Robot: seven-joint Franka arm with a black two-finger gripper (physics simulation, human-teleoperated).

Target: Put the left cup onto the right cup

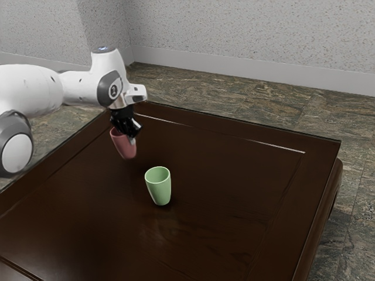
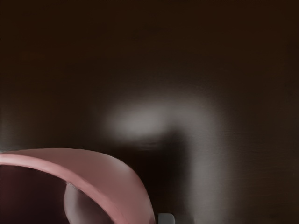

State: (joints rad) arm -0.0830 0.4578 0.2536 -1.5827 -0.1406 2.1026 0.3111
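A pink cup (image 1: 124,144) hangs above the dark wooden table (image 1: 234,193), tilted a little, with my black gripper (image 1: 130,133) shut on its rim. A pale green cup (image 1: 158,185) stands upright on the table, below and toward the exterior view's right of the pink cup, apart from it. In the wrist view the pink cup's rim (image 2: 93,175) curves large and blurred right under my hand, over the dark table top (image 2: 187,70).
The table has a raised rim (image 1: 325,175) all round. A stone-tiled floor (image 1: 281,105) and a pale wall (image 1: 263,29) lie beyond it. My white arm (image 1: 41,93) reaches in from the exterior view's left.
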